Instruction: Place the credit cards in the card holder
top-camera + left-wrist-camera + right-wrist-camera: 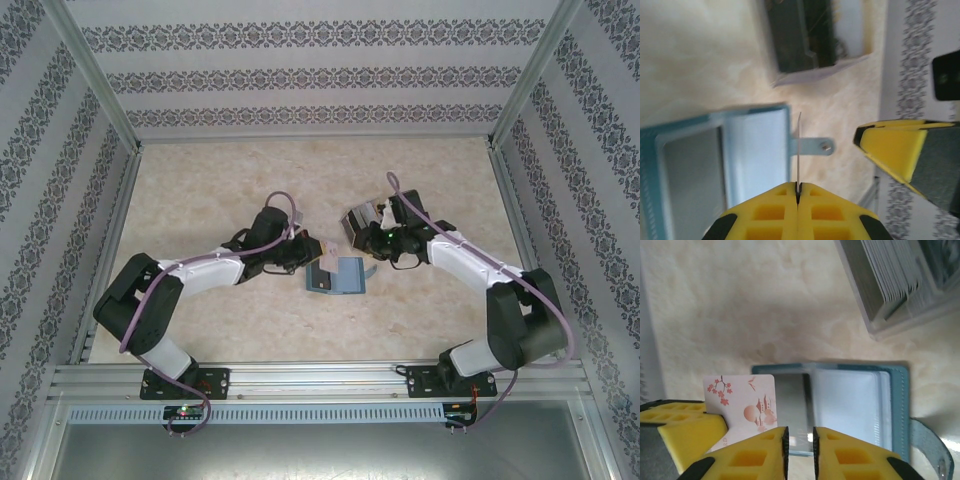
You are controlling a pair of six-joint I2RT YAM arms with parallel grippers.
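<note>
My left gripper (797, 197) is clenching 1 credit card (798, 150), which is standing on edge between its pads. Just to the near side of it and to its right, the card holder (755, 145) is lying open with its pockets up. My right gripper (799, 437) is hovering beyond the holder's far edge, jaws a narrow gap apart; I cannot tell whether it is pinching anything. I am reading this as the insertion step. Next I am going to need to tilt the card flat and slide it into a pocket without shoving the holder. Beyond, a box of cards (890, 285) is sitting on the pale marbled table (200, 180), and patterned walls (300, 80) are enclosing 3 sides.
</note>
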